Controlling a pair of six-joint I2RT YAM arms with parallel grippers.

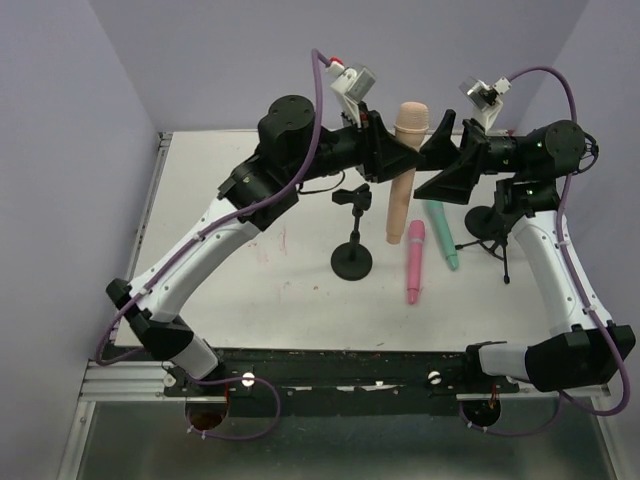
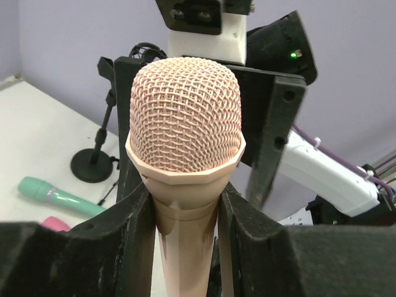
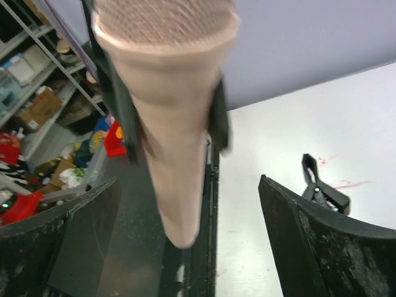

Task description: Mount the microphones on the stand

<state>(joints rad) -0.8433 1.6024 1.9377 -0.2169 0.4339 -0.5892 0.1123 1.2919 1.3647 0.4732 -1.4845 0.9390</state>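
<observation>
My left gripper is shut on a peach microphone and holds it upright above the table, mesh head up; in the left wrist view the fingers clamp its neck just under the head. My right gripper is open right beside it; in the right wrist view the microphone's body hangs ahead of the spread fingers, untouched. A black stand with a round base and a clip on top stands below left. A pink microphone and a teal one lie on the table.
A second black stand on tripod legs stands at the right under the right arm, also in the left wrist view. The first stand's clip shows in the right wrist view. The white table has purple walls around it.
</observation>
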